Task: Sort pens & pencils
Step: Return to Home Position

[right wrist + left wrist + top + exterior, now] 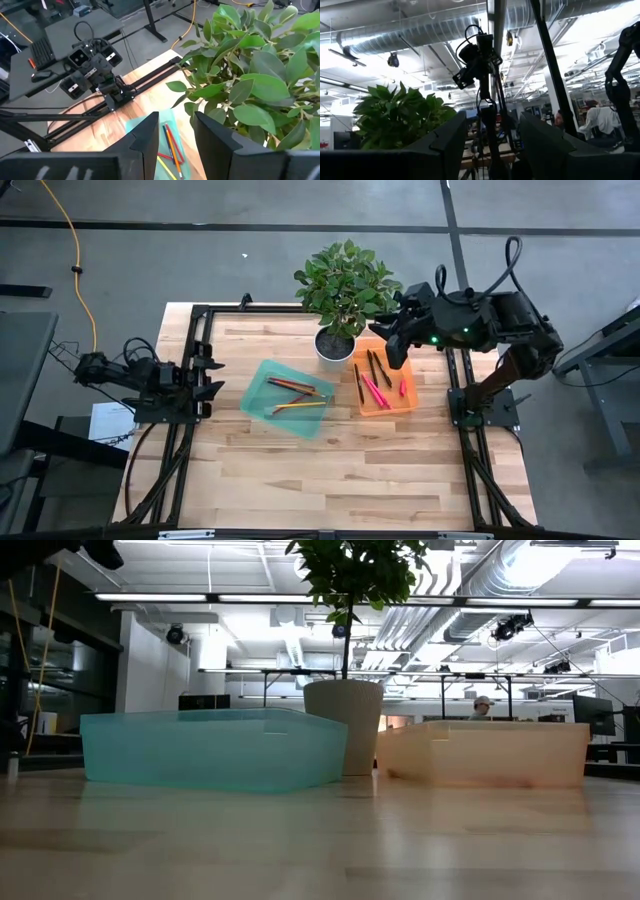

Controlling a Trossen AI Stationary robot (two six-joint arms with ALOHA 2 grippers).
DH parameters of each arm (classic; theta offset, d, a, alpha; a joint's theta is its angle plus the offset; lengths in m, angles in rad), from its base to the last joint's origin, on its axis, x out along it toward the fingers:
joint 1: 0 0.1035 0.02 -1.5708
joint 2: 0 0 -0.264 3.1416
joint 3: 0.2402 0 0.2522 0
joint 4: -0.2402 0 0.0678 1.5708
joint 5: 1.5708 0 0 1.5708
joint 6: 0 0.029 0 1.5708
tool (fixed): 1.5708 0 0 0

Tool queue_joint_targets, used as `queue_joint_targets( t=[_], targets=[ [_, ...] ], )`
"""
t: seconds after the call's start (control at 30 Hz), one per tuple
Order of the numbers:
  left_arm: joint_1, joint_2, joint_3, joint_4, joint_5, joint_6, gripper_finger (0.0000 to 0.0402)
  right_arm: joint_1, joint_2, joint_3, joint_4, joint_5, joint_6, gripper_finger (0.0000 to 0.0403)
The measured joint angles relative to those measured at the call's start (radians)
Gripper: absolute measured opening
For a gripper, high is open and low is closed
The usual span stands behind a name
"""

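The pens (376, 383), black and bright pink, lie in the orange tray (410, 402). The pencils (295, 396), red and yellow-orange, lie in the teal tray (258, 383); the right wrist view shows these pencils (170, 144) too. My right gripper (396, 348) hangs open and empty above the orange tray's far edge, beside the plant; its fingers show in its wrist view (175, 142). My left gripper (207, 380) waits open and empty at the table's left edge, raised (492, 147). In the low view the two trays (210, 750) (485, 752) hide their contents.
A potted plant (341, 292) stands at the table's far side between the two trays, its leaves close to my right gripper (250, 70). The pot (343, 725) shows between the trays. Bare wood (330, 470) spreads across the table's near half. Black frame rails run along both sides.
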Motion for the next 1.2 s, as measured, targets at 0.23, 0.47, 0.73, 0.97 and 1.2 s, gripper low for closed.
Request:
queue_joint_targets(
  t=[0.23,0.47,0.73,0.97,1.2],
  targets=[
    [0.000,-0.068,-0.070,0.001,0.002,0.000,0.0173,0.022,0.000,0.000,-0.019,0.032,0.034,0.0115],
    [0.000,-0.090,-0.076,-0.165,-0.019,0.001,0.0172,0.026,0.000,0.000,-0.055,0.039,0.068,0.0115],
    [0.000,-0.089,-0.076,-0.433,-0.035,-0.030,0.0173,0.026,0.000,0.000,-0.068,0.056,0.068,0.0115],
    [0.000,-0.089,-0.076,-0.571,-0.048,-0.065,0.0172,0.026,0.000,0.000,-0.085,0.073,0.068,0.0115],
    [0.000,-0.086,-0.075,-0.608,0.029,-0.097,0.0172,0.026,0.000,0.000,-0.113,0.076,0.064,0.0115]
  ],
)
